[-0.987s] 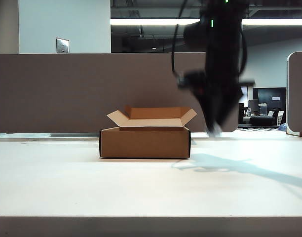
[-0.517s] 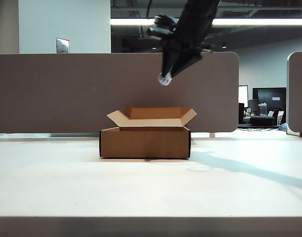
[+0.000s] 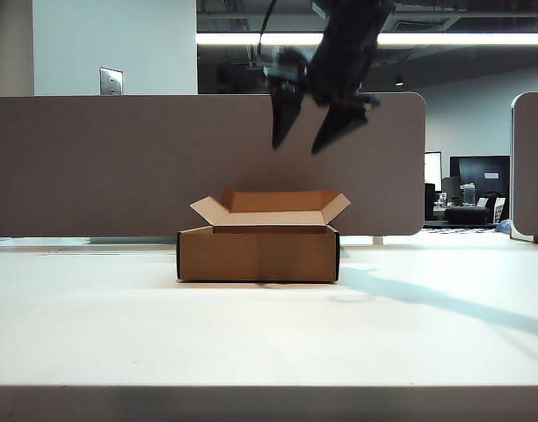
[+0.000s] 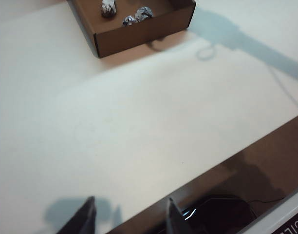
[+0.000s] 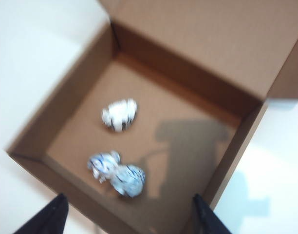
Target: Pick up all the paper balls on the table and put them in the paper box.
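The left gripper (image 4: pixel 127 217) hovered over the bare table (image 4: pixel 139 122), well short of the box (image 3: pixel 258 253), its jaws partly apart and empty, likely idle. The right gripper (image 3: pixel 308 132) hung above the box, jaws spread wide with nothing between them, placed there for a drop. Three paper balls (image 5: pixel 120 115) lay on the box floor. The white tabletop was otherwise clear; a grey-brown partition (image 3: pixel 93 167) stood behind, with a dim office beyond.

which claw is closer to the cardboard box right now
Right. The right claw hangs open directly above the paper box. The left claw sits farther back over the near table edge, well short of it.
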Controlling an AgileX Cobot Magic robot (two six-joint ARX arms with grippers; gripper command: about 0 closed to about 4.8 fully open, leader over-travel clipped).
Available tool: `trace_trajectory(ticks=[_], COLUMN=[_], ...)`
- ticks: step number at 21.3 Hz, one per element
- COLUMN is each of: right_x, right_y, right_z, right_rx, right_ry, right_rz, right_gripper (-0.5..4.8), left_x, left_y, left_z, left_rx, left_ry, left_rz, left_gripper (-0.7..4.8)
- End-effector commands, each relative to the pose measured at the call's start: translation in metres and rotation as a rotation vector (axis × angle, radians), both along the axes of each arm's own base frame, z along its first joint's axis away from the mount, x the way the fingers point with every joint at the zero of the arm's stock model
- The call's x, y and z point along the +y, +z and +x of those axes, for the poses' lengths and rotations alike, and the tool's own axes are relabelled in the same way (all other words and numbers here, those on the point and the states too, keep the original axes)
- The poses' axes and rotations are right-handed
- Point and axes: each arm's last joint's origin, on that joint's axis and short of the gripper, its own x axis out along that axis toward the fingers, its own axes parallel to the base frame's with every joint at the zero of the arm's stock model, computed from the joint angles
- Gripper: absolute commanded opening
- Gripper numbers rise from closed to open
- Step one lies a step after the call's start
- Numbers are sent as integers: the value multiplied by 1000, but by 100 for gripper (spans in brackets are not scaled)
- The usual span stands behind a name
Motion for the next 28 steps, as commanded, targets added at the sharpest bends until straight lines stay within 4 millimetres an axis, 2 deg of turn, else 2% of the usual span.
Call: trace_trajectory(ticks=[1, 3, 4, 5, 7, 8, 9, 10, 11, 12, 14, 16, 19, 20, 23, 24, 26, 28], right_x=[-11, -22, -28, -36, -61, -74, -81, -93, -101, -115, -136, -155, -175, -180, -185, -186, -186, -184], right_y=[48, 83, 102, 120, 158, 171, 178, 187, 192, 196, 194, 181, 149, 138, 104, 99, 85, 71], right_z=[-20, -42, -56, -73, -123, -148, -163, -189, -206, -234, -278, -317, -359, -368, -378, -379, -379, -374], right_rx=[-127, -214, -260, -293, -348, -367, -377, -400, -422, -460, -507, -535, -566, -578, -622, -622, -596, -612], right_ry=[-8, -23, -22, -22, -33, -51, -56, -73, -79, -88, -96, -98, -99, -104, -128, -134, -174, -165], right_rz=[54, 74, 91, 107, 94, 60, 41, 29, 38, 55, 77, 92, 100, 103, 115, 112, 150, 151], right_gripper=[318, 304, 290, 239, 129, 104, 103, 98, 80, 79, 71, 71, 68, 47, 41, 45, 45, 44], left_x=[-2, -4, -4, -4, 0, 4, 6, 9, 12, 17, 25, 30, 29, 25, 13, 11, 9, 8], left_y=[4, 9, 10, 11, 11, 11, 11, 11, 13, 15, 16, 15, 5, -2, -27, -33, -46, -57], left_z=[3, 7, 7, 7, 2, -3, -6, -13, -19, -29, -44, -53, -51, -45, -18, -13, -4, -1], left_rx=[-44, -92, -111, -119, -123, -122, -126, -139, -157, -192, -245, -287, -369, -402, -445, -430, -394, -451], left_ry=[-3, -3, -3, -3, 44, 88, 96, 96, 97, 98, 95, 92, 72, 54, 109, 122, 204, 215], left_rz=[-25, -52, -60, -64, -59, -54, -51, -59, -68, -88, -115, -140, -155, -161, -163, -150, -142, -126], left_gripper=[178, 173, 111, 55, -6, -5, -5, -5, -6, -5, -5, -5, -5, -5, 3, 27, 26, 26])
